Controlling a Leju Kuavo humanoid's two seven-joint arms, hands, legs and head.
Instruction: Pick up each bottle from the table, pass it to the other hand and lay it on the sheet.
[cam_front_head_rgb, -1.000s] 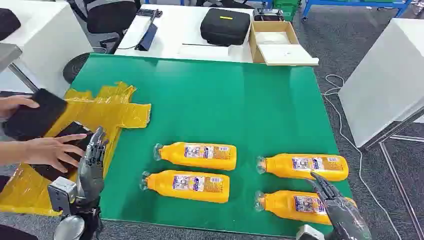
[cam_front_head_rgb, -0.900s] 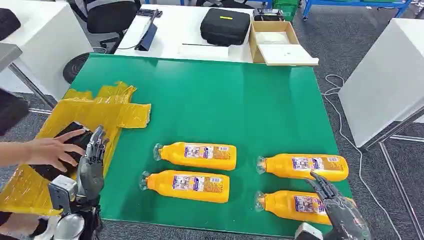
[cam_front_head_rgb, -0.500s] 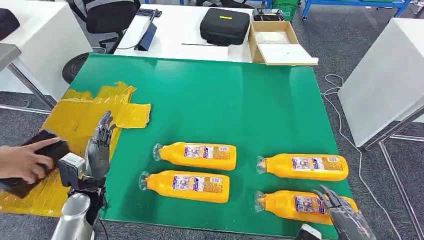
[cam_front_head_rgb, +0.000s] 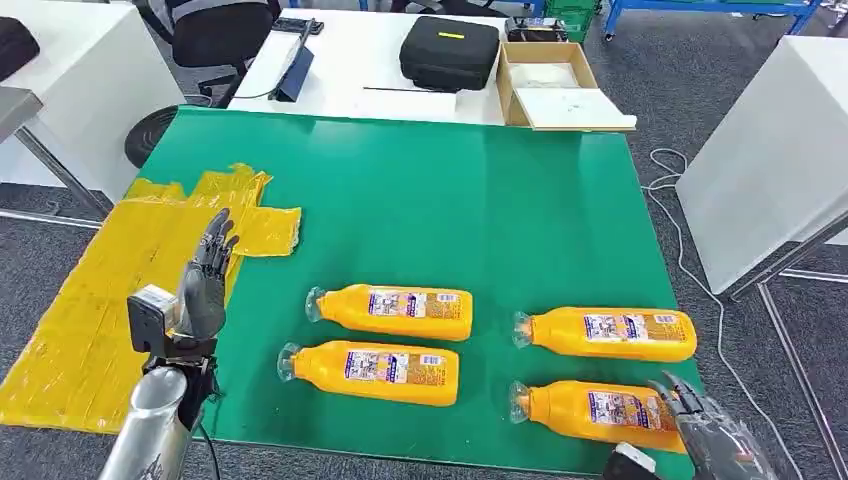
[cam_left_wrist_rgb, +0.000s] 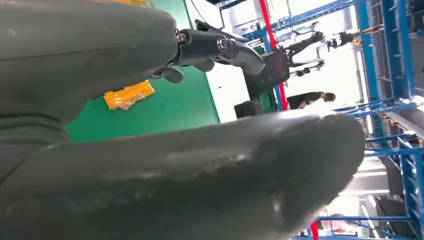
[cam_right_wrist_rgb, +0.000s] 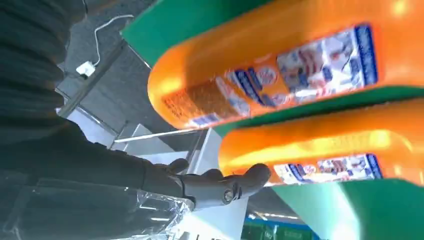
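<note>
On the green table (cam_front_head_rgb: 420, 200), four orange bottles lying flat in two pairs, none yet on the yellow sheet (cam_front_head_rgb: 110, 290) at the left edge. Nearest bottle (cam_front_head_rgb: 595, 412) just beside the right hand (cam_front_head_rgb: 715, 440), fingers spread and empty, poised above its base end. Best to come down over the middle of the body, wrap across the label, and lift level so the round side cannot roll away into the bottle behind (cam_front_head_rgb: 605, 333). Left hand (cam_front_head_rgb: 203, 285) raised near the sheet, fingers straight and apart, holding nothing. Compared with a second ago: person's hands and black objects gone from the sheet; left hand higher and further forward; right hand lower and closer to the table edge.
</note>
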